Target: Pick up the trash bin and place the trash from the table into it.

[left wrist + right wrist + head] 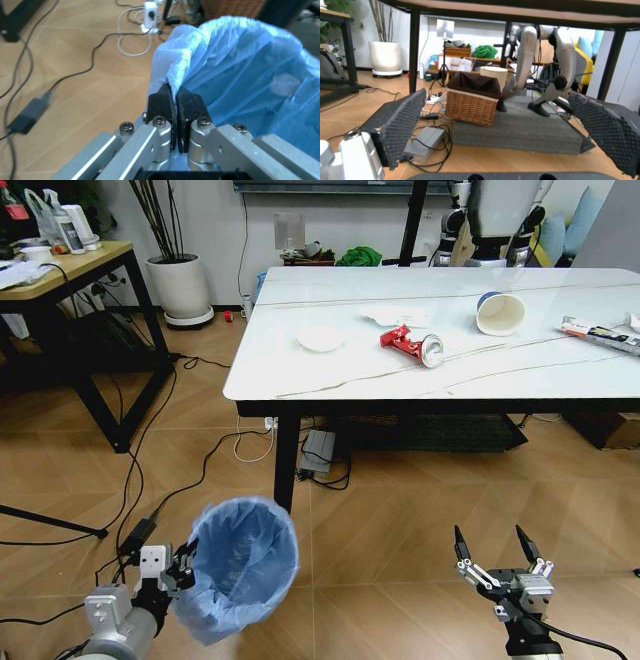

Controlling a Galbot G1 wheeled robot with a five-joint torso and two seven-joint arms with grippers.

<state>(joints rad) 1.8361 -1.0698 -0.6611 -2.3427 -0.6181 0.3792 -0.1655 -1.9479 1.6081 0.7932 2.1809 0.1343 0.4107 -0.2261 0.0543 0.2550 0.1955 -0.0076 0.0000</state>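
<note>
The round trash bin (243, 565) lined with crinkly light-blue plastic hangs pinched at its rim by the clenched left gripper (176, 98), so carry it level toward the white marble tabletop (300, 385) while the right gripper (497, 552) waits spread.

Bright, even indoor light fills the room, the table (300, 380) top shows pale glare toward its far edge and casts a soft shadow on the floor beneath, and the left wrist view's background cables blur.

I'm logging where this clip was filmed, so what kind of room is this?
Probably an office or robotics lab: a marble-look table strewn with trash, cables trailing over the wood floor, and another robot parked behind the table.
</note>
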